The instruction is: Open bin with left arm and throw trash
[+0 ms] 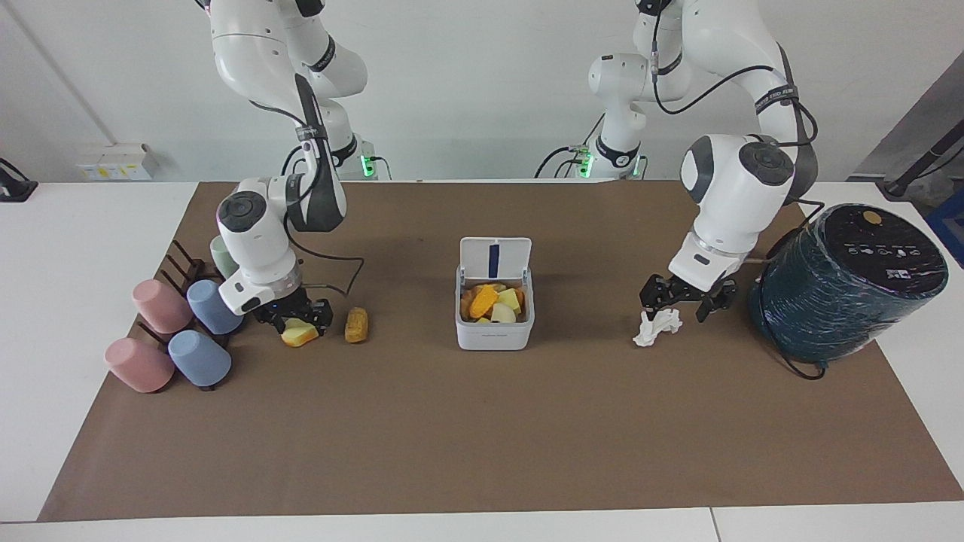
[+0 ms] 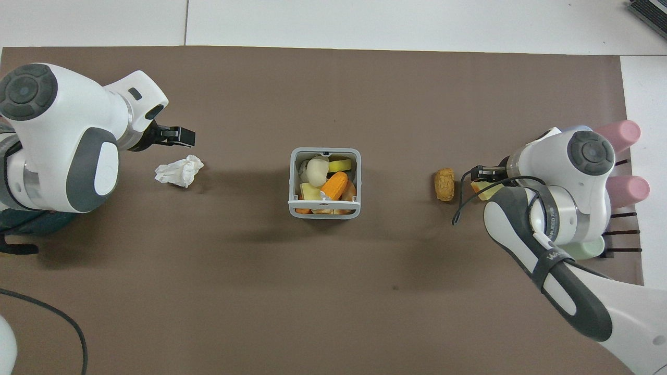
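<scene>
1. At the middle of the tabletop (image 1: 482,452), in the facing view, the bin (image 1: 495,327) is seen with its lid (image 1: 495,260) swung upright on the edge nearer the robots, so the opening step is judged done and the cavity, already holding food scraps, is left free for dropping.
2. Beside the bin toward the left arm's end, the tissue (image 1: 657,328) is lain on the mat; the left claw (image 1: 687,301) is hung just over it with fingers spread apart, nothing held, presumably lined up for a grasp.
3. Beside the bin toward the right arm's end, the yellow wedge (image 1: 300,333) is straddled by the right claw (image 1: 295,316), lowered onto it; whether it is yet clamped cannot be told. The brown chunk (image 1: 356,324) is left untouched between wedge and bin.
4. From overhead, the bin (image 2: 324,213) is shown open-topped, with the tissue (image 2: 178,171) well apart from it and the left claw (image 2: 180,136) just past the tissue.
5. Toward the cup rack, the wedge (image 2: 482,188) is mostly covered by the right claw (image 2: 482,174), with the chunk (image 2: 444,184) alongside, nearer the bin.
</scene>
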Robot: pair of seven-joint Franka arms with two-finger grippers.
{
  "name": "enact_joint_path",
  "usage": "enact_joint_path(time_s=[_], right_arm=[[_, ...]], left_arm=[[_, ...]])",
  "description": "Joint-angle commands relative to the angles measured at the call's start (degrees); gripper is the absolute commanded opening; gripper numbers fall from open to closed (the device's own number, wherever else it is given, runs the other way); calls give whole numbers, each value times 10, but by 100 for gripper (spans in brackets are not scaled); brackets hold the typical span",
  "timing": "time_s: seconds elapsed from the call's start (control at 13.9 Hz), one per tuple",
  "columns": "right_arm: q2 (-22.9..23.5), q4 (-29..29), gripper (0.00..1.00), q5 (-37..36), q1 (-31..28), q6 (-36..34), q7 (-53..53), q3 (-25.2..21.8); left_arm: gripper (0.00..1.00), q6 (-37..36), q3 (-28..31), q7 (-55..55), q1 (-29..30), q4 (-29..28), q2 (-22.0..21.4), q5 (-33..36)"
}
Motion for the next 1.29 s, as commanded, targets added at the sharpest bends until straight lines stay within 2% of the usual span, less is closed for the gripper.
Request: enact_joint_path(time_s=[0.0,0.22,0.43,0.72,0.86,1.0,1.15,1.22], right_arm=[[-9,-14,0,-6,-6,5,10,5],[-9,-6,0,-7,-5,-9,11,4],[-16,35,0,-8,-4,-71,14,4],[-44,107,0,-5,12,-166,81,21],[-42,155,0,3,35,-196,134,36],[-34,192,0,24,63,-198,173,47],[-29,205,0,93,83,-167,173,50],[-25,216,0,93,99,-161,170,53]], left_arm=[[100,54,-4,26,8,-73,-20,8],[100,83,-4,50,7,-100,-17,8],[100,133,-4,90,8,-115,2,8],[100,138,-3,112,7,-119,15,10],[87,138,-2,119,8,-120,15,11],[55,134,-2,119,8,-120,15,10],[12,131,-2,119,7,-119,15,11],[0,130,-2,119,4,-118,15,10]])
